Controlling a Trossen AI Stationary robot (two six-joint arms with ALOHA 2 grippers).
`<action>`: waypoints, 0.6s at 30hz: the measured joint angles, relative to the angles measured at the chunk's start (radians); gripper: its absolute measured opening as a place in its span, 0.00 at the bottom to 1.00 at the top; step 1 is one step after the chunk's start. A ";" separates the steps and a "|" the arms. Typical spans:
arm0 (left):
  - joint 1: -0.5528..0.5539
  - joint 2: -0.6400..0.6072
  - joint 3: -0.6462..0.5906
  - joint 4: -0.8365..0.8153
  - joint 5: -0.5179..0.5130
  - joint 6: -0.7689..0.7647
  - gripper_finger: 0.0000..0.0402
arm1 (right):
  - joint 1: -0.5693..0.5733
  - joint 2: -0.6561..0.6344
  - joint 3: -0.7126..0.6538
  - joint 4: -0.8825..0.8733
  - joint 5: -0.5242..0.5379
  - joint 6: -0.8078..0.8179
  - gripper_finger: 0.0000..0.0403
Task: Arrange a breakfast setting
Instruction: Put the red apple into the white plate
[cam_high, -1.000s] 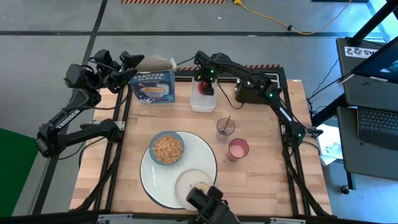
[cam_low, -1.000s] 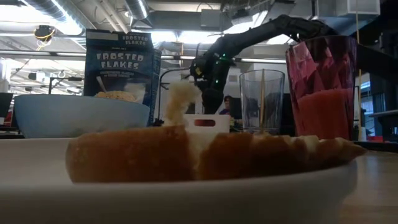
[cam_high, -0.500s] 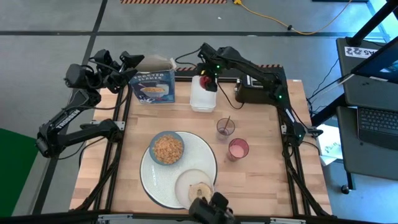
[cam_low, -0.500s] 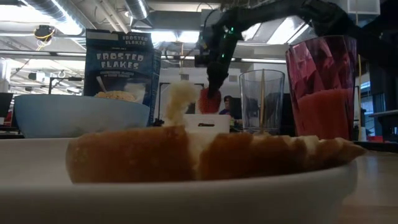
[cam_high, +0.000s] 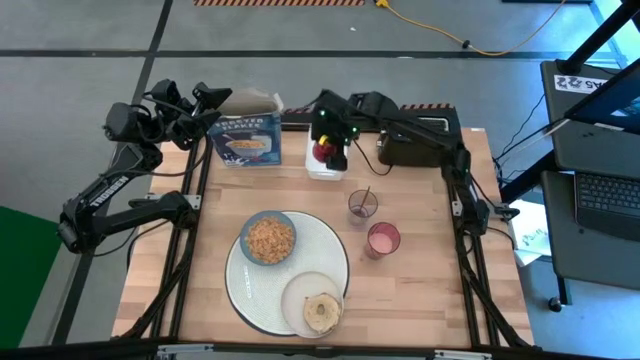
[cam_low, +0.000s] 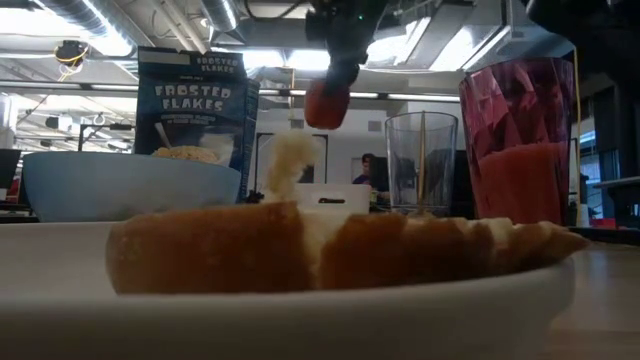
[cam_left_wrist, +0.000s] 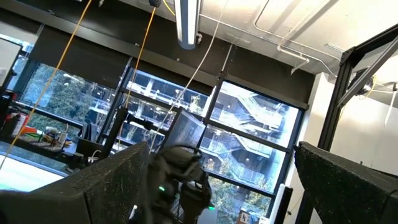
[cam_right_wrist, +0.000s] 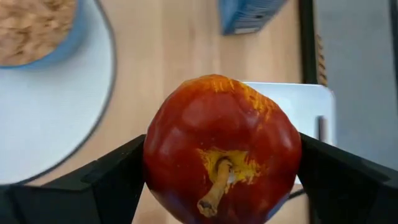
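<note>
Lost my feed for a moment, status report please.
Right gripper shut on red apple, raised above white tray. Left gripper parked beside cereal box. Nothing blocking.

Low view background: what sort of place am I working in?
Probably a robotics lab or industrial workspace, not a kitchen: exposed ceiling ducts and strip lights overhead, a bare concrete floor with a yellow cable around the wooden table.

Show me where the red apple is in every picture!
High view: the red apple is near the table's far edge, gripped by the right end effector above the white tray.
Low view: the apple hangs top centre, right of the cereal box.
Left wrist view: not in it.
Right wrist view: the apple fills the middle.
Shared landmark: the cereal box.
</note>
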 joint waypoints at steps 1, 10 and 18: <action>0.000 0.000 0.000 0.000 0.000 0.000 0.97 | 0.014 0.000 0.000 -0.010 0.000 0.017 0.90; 0.000 0.000 0.000 0.000 0.000 0.000 0.97 | 0.152 -0.006 0.000 -0.029 -0.026 0.135 0.90; 0.000 0.000 0.000 0.000 0.000 0.000 0.97 | 0.286 -0.006 0.000 0.084 -0.034 0.243 0.90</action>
